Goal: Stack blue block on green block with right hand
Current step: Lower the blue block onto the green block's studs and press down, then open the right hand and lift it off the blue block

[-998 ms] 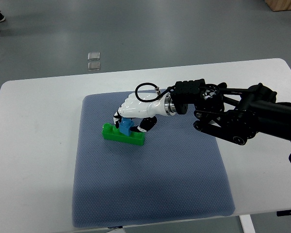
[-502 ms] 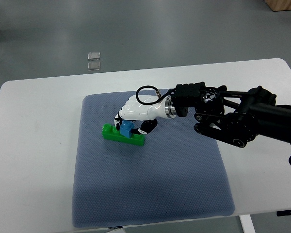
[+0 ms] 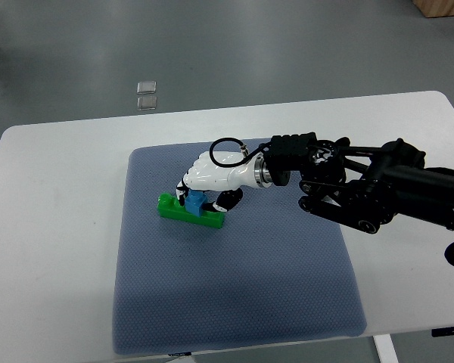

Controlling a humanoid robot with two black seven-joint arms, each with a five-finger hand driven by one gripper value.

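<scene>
The mat [image 3: 234,272], blue-grey and dotted, lies on the white table [image 3: 53,227] and serves as the landmark here. On the mat's upper left part lies the green block [image 3: 183,214], long and low, tilted a little so that its right end sits lower in the picture than its left. The blue block [image 3: 194,203] stands on top of the green block, about at its middle, touching it.

The right hand [image 3: 212,178], white with dark fingertips, reaches over the mat's upper part from the right. Its fingers [image 3: 188,185] are curled down around the blue block, one set at the block's left side and another dark fingertip at its right side, just above the green block's right end. The hand grips the blue block; whether the grip is tight cannot be told from this view. A black cable loops over the back of the hand near the wrist.

The black arm [image 3: 378,189] runs from the wrist off past the mat's right edge, over the bare table, to the picture's right side.

Beyond the table, above the mat's upper left corner, two small clear squares [image 3: 146,94] lie on the grey floor.
</scene>
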